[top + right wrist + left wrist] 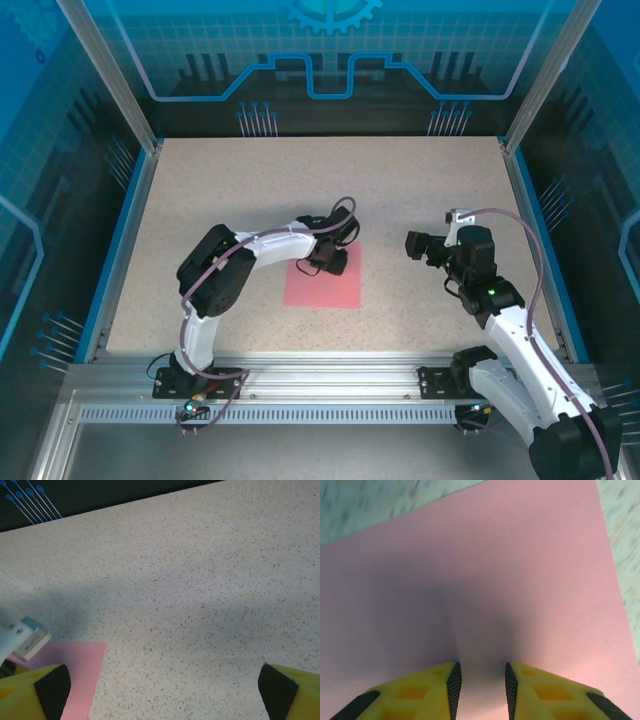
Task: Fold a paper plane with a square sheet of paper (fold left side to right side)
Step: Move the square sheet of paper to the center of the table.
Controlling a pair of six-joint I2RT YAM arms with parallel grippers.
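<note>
Lying flat on the speckled table, a bit below the middle of the top view, is the square sheet of paper — pink-red and plain. I see no crease in it and no corner turned up, so I think no fold has been made yet. The paper plane is not begun. All the folds are left to do, and the first is to bring the left side over to the right side.

The left gripper is down on the upper part of the sheet in the top view. In the left wrist view its jaws stand narrow, with a small gap between the two black pads. The pink paper is right under them. It looks a little paler in the gap. That may be a small bump being nipped, or only flat paper — I cannot tell, so I cannot say if the sheet is held.

The right gripper is to the right of the sheet, apart from it, over bare table. Its jaws are wide, one at each lower corner of the right wrist view, with nothing between them. A corner of the sheet shows at the lower left there.

My guess is that the job is at its very start.
</note>
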